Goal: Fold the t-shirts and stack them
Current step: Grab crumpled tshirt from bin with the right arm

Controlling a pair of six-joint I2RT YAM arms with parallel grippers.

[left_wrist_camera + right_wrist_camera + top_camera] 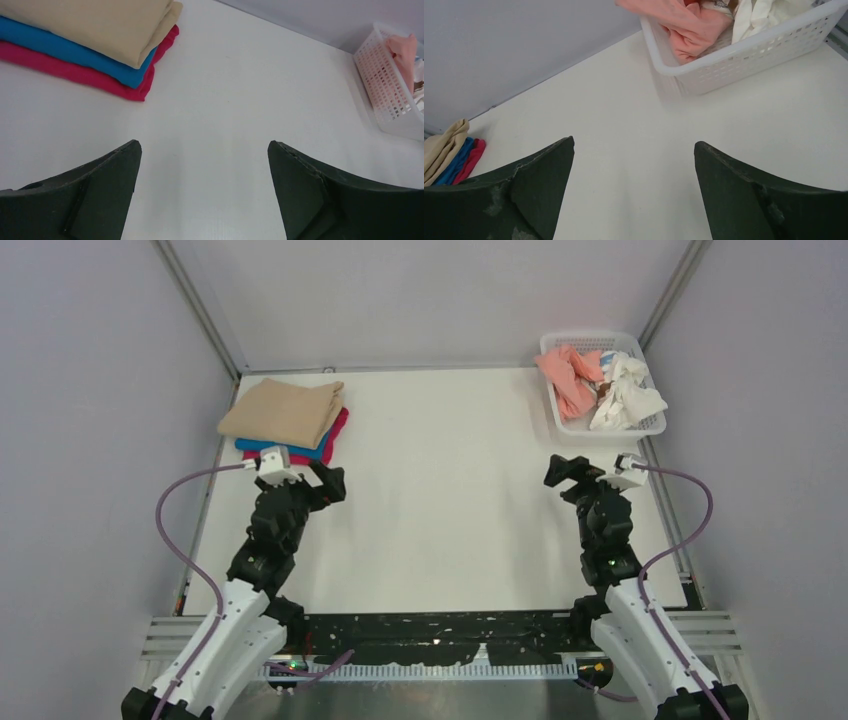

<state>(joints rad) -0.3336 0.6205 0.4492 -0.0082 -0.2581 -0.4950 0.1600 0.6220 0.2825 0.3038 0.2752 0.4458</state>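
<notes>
A stack of folded t-shirts lies at the back left of the white table: tan (283,411) on top, bright blue (300,450) under it, magenta (338,427) at the bottom. The stack also shows in the left wrist view, tan (105,25) over blue (75,55) over magenta (75,74). The salmon-pink t-shirt (568,376) lies crumpled in the white basket (600,430) at the back right, and in the right wrist view (684,25). My left gripper (330,480) is open and empty just in front of the stack. My right gripper (562,475) is open and empty in front of the basket.
White crumpled cloth (625,395) fills the right half of the basket, which also shows in the left wrist view (385,85) and the right wrist view (744,57). Grey walls enclose the table (450,500) on three sides. Purple cables loop from both wrists.
</notes>
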